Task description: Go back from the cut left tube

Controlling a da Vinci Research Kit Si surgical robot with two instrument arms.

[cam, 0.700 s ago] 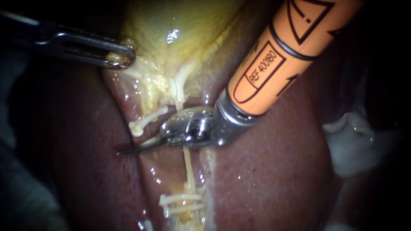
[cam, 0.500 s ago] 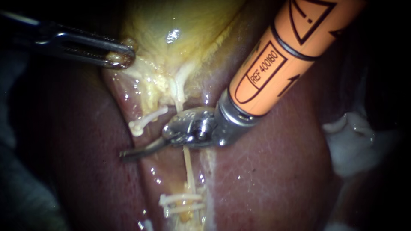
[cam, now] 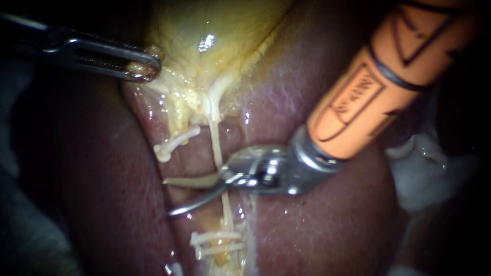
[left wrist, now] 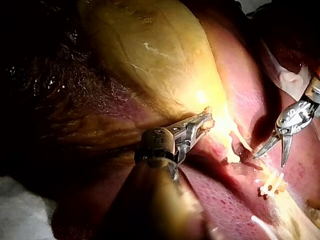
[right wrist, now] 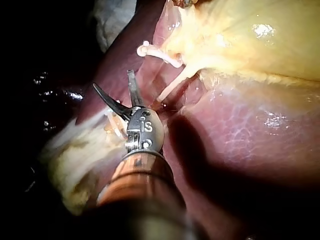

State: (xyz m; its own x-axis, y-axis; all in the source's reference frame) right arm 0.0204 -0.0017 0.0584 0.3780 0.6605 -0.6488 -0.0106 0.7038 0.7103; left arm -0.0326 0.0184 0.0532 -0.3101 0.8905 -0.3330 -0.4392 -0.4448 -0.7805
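Observation:
In the endoscope view my right instrument [cam: 169, 197], orange-sleeved with two thin curved blades, comes in from the upper right. Its jaws stand open over the bed beside the intact pale tube [cam: 216, 143]. The cut left tube's stump [cam: 179, 140] carries a white clip [cam: 162, 151] and lies just above the blades, apart from them. My left instrument [cam: 144, 69] is shut on the gallbladder [cam: 204, 41] at its lower edge. The wrist views show the same: left instrument [left wrist: 202, 121] shut on yellow tissue, right instrument [right wrist: 112, 80] with blades apart short of the clip [right wrist: 145, 50].
Dark red liver [cam: 317, 220] lies on both sides of the bed. Lower on the tube sit white clips [cam: 215, 241]. Glossy white tissue rests at the right. The other instrument [left wrist: 271, 159] shows open in the left wrist view.
My right instrument has drawn back to the right and slightly down, away from the cut stump, and its blades have gone from together to apart. The left instrument has held still.

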